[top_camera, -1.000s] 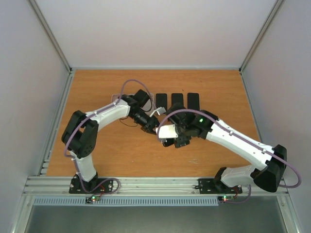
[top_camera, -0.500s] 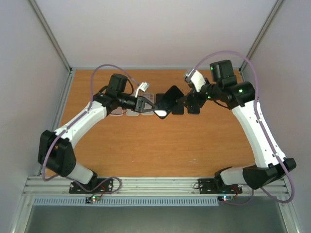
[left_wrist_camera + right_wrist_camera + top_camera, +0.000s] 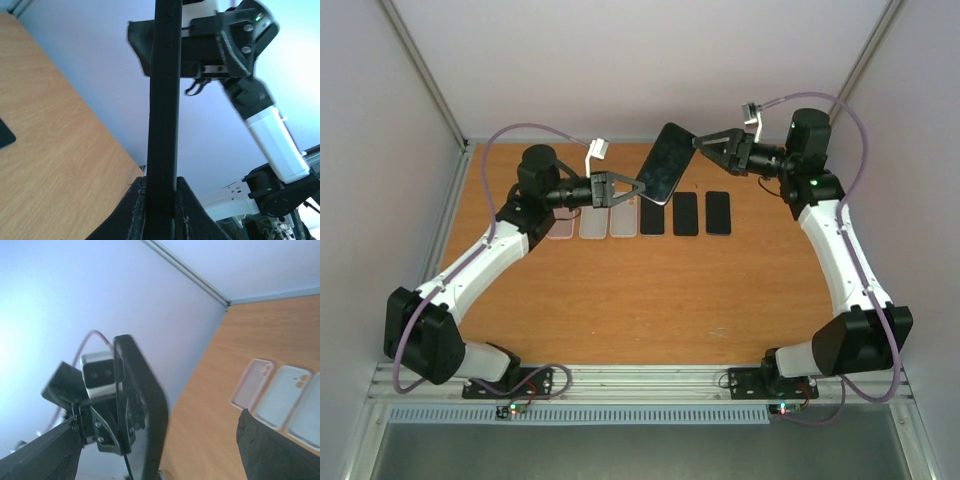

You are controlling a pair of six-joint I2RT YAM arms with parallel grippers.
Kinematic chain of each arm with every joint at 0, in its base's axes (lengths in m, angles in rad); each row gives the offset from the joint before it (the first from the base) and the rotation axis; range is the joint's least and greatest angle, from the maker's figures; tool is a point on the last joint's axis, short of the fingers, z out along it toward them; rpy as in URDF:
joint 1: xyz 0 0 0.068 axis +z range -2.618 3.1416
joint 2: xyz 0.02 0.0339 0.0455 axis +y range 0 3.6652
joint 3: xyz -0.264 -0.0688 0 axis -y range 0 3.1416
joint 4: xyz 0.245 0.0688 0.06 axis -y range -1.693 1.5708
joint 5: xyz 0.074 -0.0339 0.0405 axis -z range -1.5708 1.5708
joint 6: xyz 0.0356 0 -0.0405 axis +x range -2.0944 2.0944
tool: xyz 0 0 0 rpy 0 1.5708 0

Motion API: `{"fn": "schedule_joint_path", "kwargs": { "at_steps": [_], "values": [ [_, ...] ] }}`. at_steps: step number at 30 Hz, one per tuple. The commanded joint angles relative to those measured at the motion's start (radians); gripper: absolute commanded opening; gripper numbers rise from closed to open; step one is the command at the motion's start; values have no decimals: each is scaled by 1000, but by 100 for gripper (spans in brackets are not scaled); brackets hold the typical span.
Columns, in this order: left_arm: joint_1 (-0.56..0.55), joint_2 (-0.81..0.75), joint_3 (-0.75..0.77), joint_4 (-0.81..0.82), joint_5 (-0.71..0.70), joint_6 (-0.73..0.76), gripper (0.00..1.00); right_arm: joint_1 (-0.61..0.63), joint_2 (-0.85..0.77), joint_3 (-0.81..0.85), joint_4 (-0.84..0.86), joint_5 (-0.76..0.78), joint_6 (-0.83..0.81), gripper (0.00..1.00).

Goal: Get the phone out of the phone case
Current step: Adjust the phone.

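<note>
The phone [image 3: 665, 163] is dark and slab-shaped, held tilted in the air over the back of the table. Its phone case cannot be told apart from it; only a dark edge with side buttons [image 3: 165, 100] shows. My left gripper [image 3: 639, 188] is shut on the phone's lower end, its fingers [image 3: 131, 210] pressed against both faces. My right gripper [image 3: 701, 142] is open at the phone's upper right corner. In the right wrist view the phone [image 3: 150, 410] stands between my wide-apart fingers [image 3: 272, 450], touching neither.
On the wooden table [image 3: 620, 300], under the phone, lies a row of three pale empty cases [image 3: 592, 222] and three dark phones [image 3: 685, 213]. The pale cases [image 3: 280, 395] also show in the right wrist view. White walls close the back and sides.
Both arms have swung from the table's middle to the back, lifting the phone high. The right gripper now sits at the phone's upper corner, its jaws slightly narrower.
</note>
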Motion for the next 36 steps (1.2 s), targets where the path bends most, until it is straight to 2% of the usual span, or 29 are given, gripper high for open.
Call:
{"fn": "schedule_joint_path", "kwargs": {
  "at_steps": [1, 2, 6, 10, 13, 20, 27, 29, 32, 34, 36],
  "values": [
    [4, -30, 5, 249, -24, -119, 0, 3, 25, -124, 657, -78, 660, 83],
    [4, -30, 1, 262, -27, -132, 0, 9, 28, -134, 684, -70, 677, 82],
    [3, -24, -8, 295, -32, -163, 0, 47, 35, -109, 587, -67, 597, 79],
    [3, -18, -23, 306, -43, -183, 0, 77, 46, -114, 635, -74, 611, 78],
    [2, -13, -37, 322, -46, -199, 0, 90, 55, -115, 684, -84, 634, 73],
    [-1, 4, -48, 376, -46, -255, 0, 126, 85, -99, 681, -80, 630, 48],
    [-1, 10, -57, 346, -48, -241, 1, 129, 101, -94, 631, -78, 586, 15],
    [1, 11, -52, 305, -43, -232, 5, 127, 104, -87, 615, -81, 573, 7],
    [13, 7, -31, 207, -14, -170, 24, 121, 108, -78, 611, -104, 564, 2],
    [32, 0, -25, 149, 9, -104, 39, 115, 110, -80, 633, -124, 574, 1],
    [56, -13, -30, 114, 37, -50, 46, 112, 107, -89, 661, -143, 587, 1]
  ]
}}
